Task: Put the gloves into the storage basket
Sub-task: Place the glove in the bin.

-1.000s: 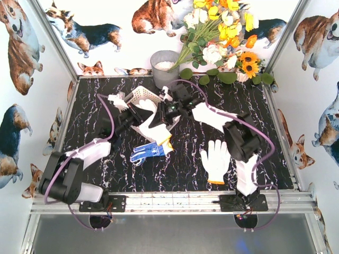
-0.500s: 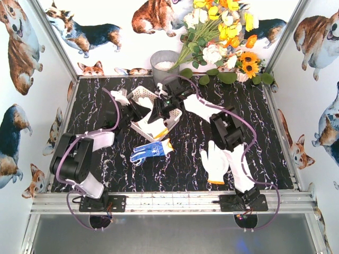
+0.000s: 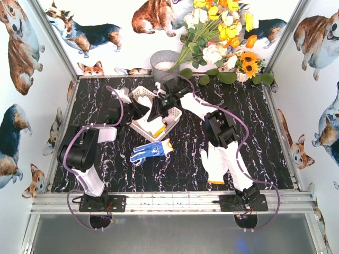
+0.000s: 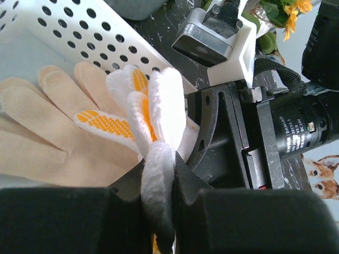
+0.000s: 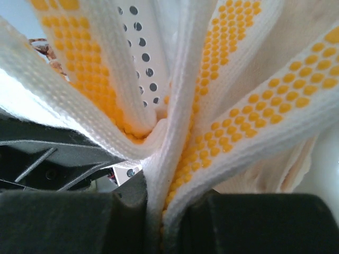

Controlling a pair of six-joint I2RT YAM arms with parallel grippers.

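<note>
- A white glove [image 3: 214, 164] with an orange cuff is seen lying flat, well to the near right of the storage basket [image 3: 139, 93].
- A blue glove [image 3: 150, 151] is seen just in front of the basket, untouched.
- A white, orange-dotted glove [image 4: 153, 106] is pinched from both sides: the left gripper [image 4: 159, 211] and the right gripper [image 5: 159, 211] are each clamped almost closed on its bunched knit.
- Over the last second this glove has been drawn farther over the basket, so letting go is judged the next step.
- A cream glove [image 4: 42, 137] is already laid flat inside the basket.
</note>
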